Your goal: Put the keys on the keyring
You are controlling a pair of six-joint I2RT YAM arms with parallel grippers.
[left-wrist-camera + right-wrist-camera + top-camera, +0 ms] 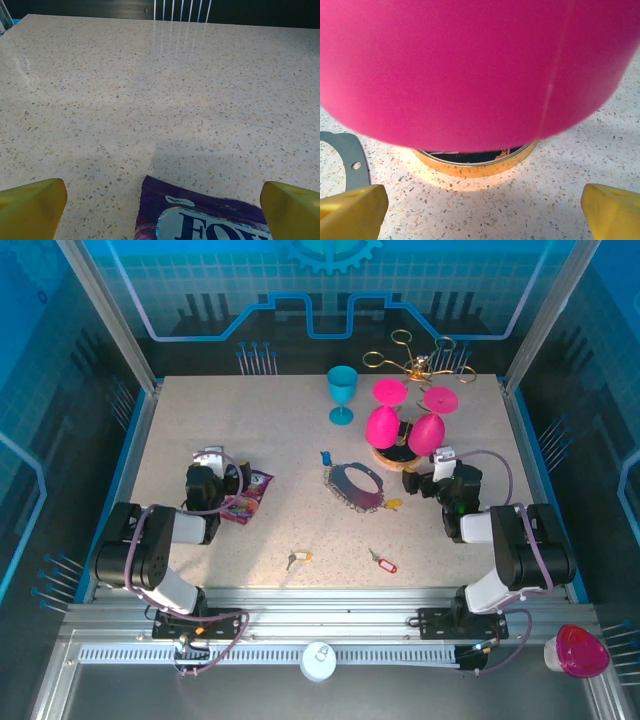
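Keys [299, 558] first: none of the four is on the keyring [345, 498] yet, and neither pair of jaws has hold of one. Our left gripper [222, 464] stands spread as wide as it goes, empty, hovering over the top edge of a purple snack packet [200, 222] on the left of the table [200, 410]. Our right gripper [437, 466] is just as wide and just as empty, nose up against the two pink goblets [382, 426]. Moving outward, the keyring lies flat mid-table, to the left of the right gripper. The blue key [326, 456] sits just off its far left edge and one yellow key [392, 505] just beside its near right edge. The other yellow key and the red key [382, 561] lie well apart, nearer us. So all four are left to do, we'd say. As for vessels, the pink goblets hang upside down above a gold-rimmed round base [475, 167]. The teal goblet [342, 390] stands upright at the back, and whether anything is in it we cannot tell
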